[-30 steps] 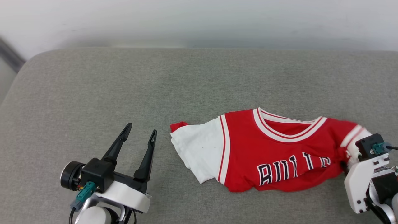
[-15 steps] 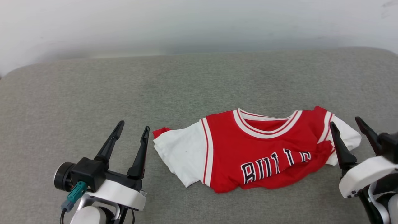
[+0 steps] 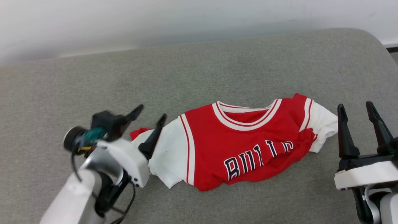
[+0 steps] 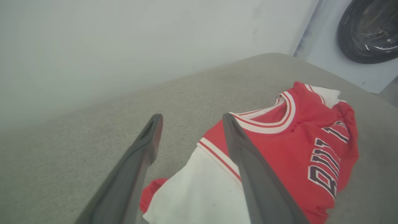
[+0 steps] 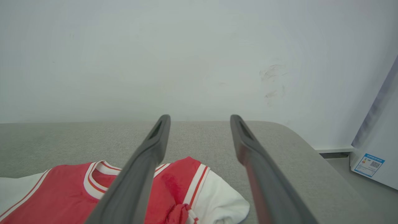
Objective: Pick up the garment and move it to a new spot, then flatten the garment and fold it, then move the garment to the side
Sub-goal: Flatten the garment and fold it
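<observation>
left end effector [image 3: 152, 111], released, moved over garment [image 3: 248, 140] | right end effector [image 3: 355, 105] released | lettering [image 3: 258, 157] half-hidden

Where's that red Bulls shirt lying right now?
In the head view the garment lies crumpled on the grey cushion, slightly right of centre, between the left gripper at one white sleeve and the right gripper beside the other.

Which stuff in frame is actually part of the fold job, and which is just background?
In the job:
- garment, crumpled on the grey cushion
- left gripper, open, at its white sleeve
- right gripper, open, beside it

Just around:
- wall
- white appliance with dark round door
- labelled white unit
</observation>
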Tool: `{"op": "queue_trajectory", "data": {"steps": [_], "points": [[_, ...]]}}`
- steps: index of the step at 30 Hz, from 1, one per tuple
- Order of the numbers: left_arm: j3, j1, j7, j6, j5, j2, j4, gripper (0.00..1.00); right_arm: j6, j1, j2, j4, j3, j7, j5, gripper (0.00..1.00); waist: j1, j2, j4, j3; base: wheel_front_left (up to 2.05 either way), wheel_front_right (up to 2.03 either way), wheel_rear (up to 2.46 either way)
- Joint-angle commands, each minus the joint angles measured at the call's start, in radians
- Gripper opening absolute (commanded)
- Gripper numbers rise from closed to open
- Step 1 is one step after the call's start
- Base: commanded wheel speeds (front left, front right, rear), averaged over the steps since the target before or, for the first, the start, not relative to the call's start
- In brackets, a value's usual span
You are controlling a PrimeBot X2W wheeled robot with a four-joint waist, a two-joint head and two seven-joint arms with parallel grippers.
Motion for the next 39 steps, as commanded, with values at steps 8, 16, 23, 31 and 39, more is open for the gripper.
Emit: {"op": "queue_trajectory", "data": {"steps": [8, 16, 23, 31, 39], "points": [[-0.169, -0.26, 0.497, -0.002, -0.228, 0.131, 0.078, 1.0, -0.001, -0.036, 0.026, 0.008, 0.018, -0.03, -0.02, 1.0, 0.0, -0.0001, -0.051, 0.072, 0.0, 0.0, 0.0], [-0.253, -0.412, 0.748, -0.002, -0.34, 0.195, 0.176, 1.0, -0.001, -0.055, 0.052, 0.042, 0.039, -0.058, -0.027, 1.0, 0.0, -0.0001, -0.1, 0.14, 0.0, 0.0, 0.0], [-0.291, -0.476, 0.77, -0.002, -0.35, 0.195, 0.252, 1.0, -0.001, -0.074, 0.066, 0.077, 0.06, -0.08, -0.037, 1.0, 0.0, -0.0001, -0.13, 0.188, 0.0, 0.0, 0.0], [-0.393, -0.457, 0.842, -0.002, -0.405, 0.213, 0.285, 0.0, -0.001, -0.087, 0.076, 0.114, 0.066, -0.095, -0.045, 1.0, 0.0, -0.0001, -0.149, 0.204, 0.0, 0.0, 0.0], [-0.384, -0.473, 0.737, -0.001, -0.417, 0.248, 0.287, 0.0, -0.001, -0.085, 0.079, 0.135, 0.062, -0.104, -0.054, 1.0, 0.0, -0.0001, -0.127, 0.17, 0.0, 0.0, 0.0]]}}
